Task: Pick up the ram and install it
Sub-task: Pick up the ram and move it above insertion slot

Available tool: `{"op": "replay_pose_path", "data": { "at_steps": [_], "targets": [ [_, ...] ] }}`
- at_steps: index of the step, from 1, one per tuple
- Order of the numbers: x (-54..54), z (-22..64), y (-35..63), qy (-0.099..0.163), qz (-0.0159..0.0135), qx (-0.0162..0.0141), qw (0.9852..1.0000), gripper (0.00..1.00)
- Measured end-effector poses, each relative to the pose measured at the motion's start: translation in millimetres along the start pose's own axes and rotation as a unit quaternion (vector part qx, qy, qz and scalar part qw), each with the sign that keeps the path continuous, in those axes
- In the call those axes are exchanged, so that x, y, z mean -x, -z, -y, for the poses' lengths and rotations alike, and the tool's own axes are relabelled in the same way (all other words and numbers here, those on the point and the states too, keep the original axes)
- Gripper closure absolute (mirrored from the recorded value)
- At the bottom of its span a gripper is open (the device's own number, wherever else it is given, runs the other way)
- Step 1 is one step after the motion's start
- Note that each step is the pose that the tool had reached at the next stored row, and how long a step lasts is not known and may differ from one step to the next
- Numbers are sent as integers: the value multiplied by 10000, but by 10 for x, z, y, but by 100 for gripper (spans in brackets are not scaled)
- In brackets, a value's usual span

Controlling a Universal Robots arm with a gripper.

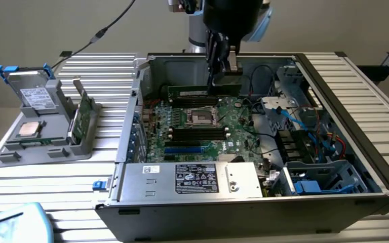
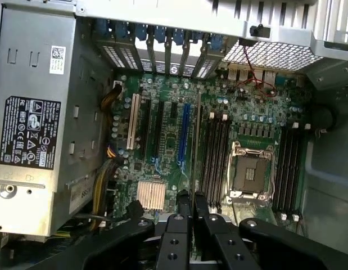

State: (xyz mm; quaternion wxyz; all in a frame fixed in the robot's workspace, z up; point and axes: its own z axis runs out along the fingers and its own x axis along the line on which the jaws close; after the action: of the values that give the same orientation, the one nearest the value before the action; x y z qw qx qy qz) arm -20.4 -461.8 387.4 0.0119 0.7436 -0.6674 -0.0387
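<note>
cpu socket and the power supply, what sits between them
Exterior view: black memory slots then a blue slot lie between cpu socket and power supply.

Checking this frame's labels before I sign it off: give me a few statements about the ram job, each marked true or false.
1. The gripper is shut on the ram, holding it over the motherboard. True.
2. The computer case is closed. False: it is open, with the motherboard exposed.
3. A hard drive sits in the grey holder at the exterior view's left. True.
4. The silver processor is fitted in the motherboard's socket. False: it lies in the grey holder, outside the case.
</note>
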Motion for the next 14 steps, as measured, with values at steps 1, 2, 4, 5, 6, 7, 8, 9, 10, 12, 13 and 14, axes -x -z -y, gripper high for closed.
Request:
{"op": "replay_pose_path", "data": {
  "at_steps": [1,2,4,5,6,7,8,9,10,12,13,14],
  "targets": [
    [-2,23,-17,-16,1,1,10000,86],
    [-4,43,-33,-35,2,1,10000,86],
    [-8,81,-68,-79,6,1,10000,86],
    [-10,97,-85,-104,8,2,9999,86],
    [-12,110,-101,-130,10,2,9999,86],
    [-13,125,-120,-159,13,1,9999,86],
    [-14,136,-137,-185,14,2,9998,86],
    [-14,144,-155,-210,16,2,9998,86],
    [-12,149,-173,-234,18,2,9997,86],
    [1,155,-209,-276,20,4,9996,86],
    [11,157,-227,-287,22,5,9996,86],
    [24,160,-246,-296,23,6,9996,86]
  ]
}}
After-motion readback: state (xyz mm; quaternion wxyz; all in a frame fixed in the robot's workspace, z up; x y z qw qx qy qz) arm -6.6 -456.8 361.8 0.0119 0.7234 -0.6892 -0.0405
